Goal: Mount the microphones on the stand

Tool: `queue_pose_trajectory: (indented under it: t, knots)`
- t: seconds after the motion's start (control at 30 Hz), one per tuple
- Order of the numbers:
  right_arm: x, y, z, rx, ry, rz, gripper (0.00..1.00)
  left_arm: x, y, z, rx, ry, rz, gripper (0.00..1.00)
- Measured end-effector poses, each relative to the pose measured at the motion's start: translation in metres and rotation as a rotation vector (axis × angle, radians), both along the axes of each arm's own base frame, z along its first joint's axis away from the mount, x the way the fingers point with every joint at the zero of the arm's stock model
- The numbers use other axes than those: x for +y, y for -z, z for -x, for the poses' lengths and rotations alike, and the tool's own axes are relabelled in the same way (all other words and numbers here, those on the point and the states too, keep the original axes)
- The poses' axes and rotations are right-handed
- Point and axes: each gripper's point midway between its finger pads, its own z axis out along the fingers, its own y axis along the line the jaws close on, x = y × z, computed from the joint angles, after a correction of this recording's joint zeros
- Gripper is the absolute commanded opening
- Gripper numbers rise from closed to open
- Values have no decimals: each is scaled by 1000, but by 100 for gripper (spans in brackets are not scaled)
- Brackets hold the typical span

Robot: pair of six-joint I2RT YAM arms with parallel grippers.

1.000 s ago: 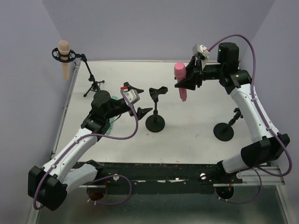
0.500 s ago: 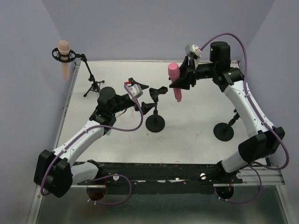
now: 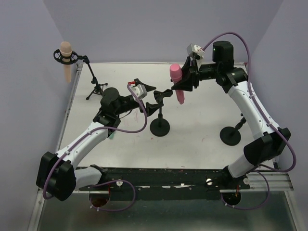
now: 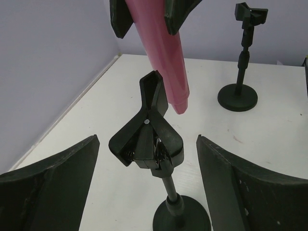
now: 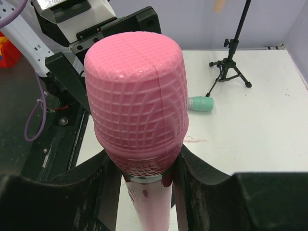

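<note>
right claw (image 3: 182, 85) carried pink microphone (image 3: 175, 76) left | seemingly just behind stand clip (image 4: 147, 139)

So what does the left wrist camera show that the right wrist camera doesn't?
Left wrist only: the middle stand's empty clip up close, and a second round-based stand behind. Right wrist only: a teal microphone lying on the table, and a tripod stand. Both: the pink microphone held in the right gripper.

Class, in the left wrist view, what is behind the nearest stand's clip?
The lower end of the pink microphone, hanging from the right claw; farther back, another stand. The claw covers the microphone's upper shaft.
</note>
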Motion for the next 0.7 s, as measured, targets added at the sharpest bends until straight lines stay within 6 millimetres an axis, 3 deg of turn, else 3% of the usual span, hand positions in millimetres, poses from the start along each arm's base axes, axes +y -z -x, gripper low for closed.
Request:
queue_pose_trajectory:
  t: [0.13, 0.23, 0.43, 0.53, 0.7]
  knots:
    - [1, 1, -2, 6, -1, 1, 18, -2, -1, -1, 10, 8, 6, 81]
    - [1, 0, -2, 4, 0, 1, 18, -3, 1, 0, 22, 17, 7, 70]
    - [2, -3, -4, -4, -1, -3, 18, -4, 2, 3, 32, 34, 5, 28]
    - [3, -2, -4, 0, -4, -1, 18, -5, 1, 4, 42, 38, 5, 12]
    - [8, 0, -1, 11, -18, 2, 18, -5, 1, 5, 63, 43, 3, 11]
